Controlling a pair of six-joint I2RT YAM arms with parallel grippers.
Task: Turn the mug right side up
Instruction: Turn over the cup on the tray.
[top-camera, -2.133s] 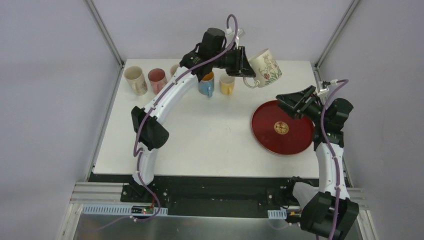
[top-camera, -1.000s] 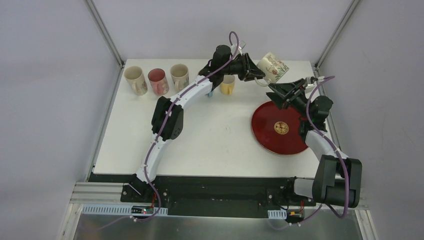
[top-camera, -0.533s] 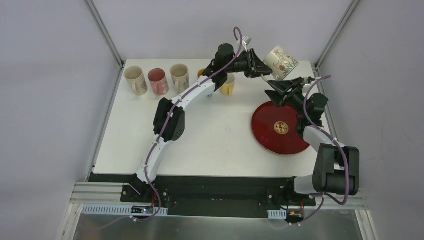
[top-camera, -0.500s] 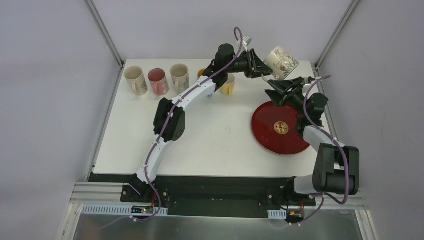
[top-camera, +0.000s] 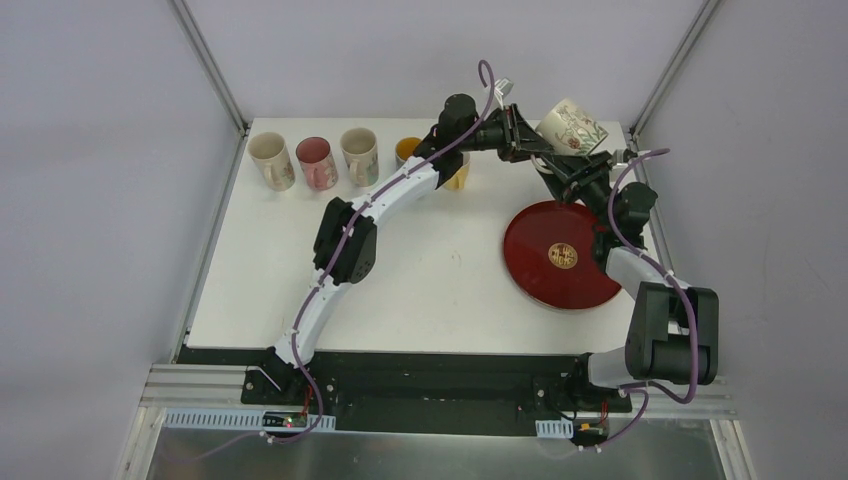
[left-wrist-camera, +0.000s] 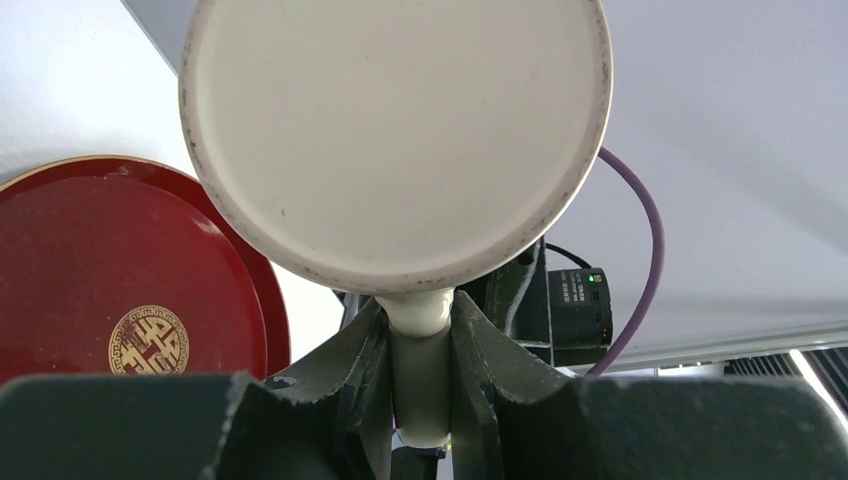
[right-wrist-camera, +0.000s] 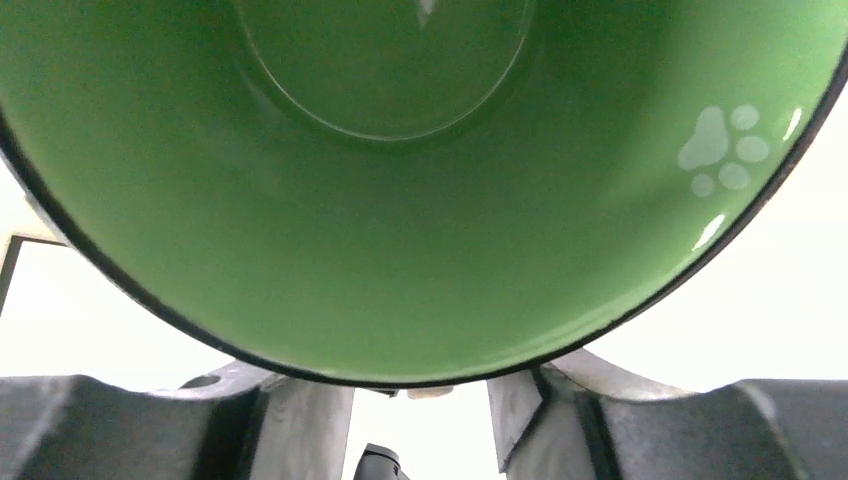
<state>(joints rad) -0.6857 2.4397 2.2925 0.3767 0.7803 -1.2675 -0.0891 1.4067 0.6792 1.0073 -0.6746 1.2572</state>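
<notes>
The mug (top-camera: 573, 124) is cream with a flower pattern and a green inside. It hangs in the air over the table's back right corner, tilted. My left gripper (top-camera: 537, 150) is shut on its handle. The left wrist view shows the mug's plain base (left-wrist-camera: 395, 130) and the handle (left-wrist-camera: 421, 375) pinched between my left gripper's (left-wrist-camera: 421, 322) fingers. My right gripper (top-camera: 572, 176) is open just below the mug. The right wrist view looks into the green inside (right-wrist-camera: 400, 150), and the rim passes over my right gripper's (right-wrist-camera: 425, 405) spread fingers (right-wrist-camera: 292, 420).
A red plate (top-camera: 560, 255) lies at the right, also in the left wrist view (left-wrist-camera: 60, 260). Upright mugs stand along the back: cream (top-camera: 268, 160), pink (top-camera: 315, 162), beige (top-camera: 358, 152), orange (top-camera: 408, 150) and yellow (top-camera: 457, 176).
My left arm has carried the mug further right, tilting it. My right gripper has moved from beside the plate to the mug's open mouth.
</notes>
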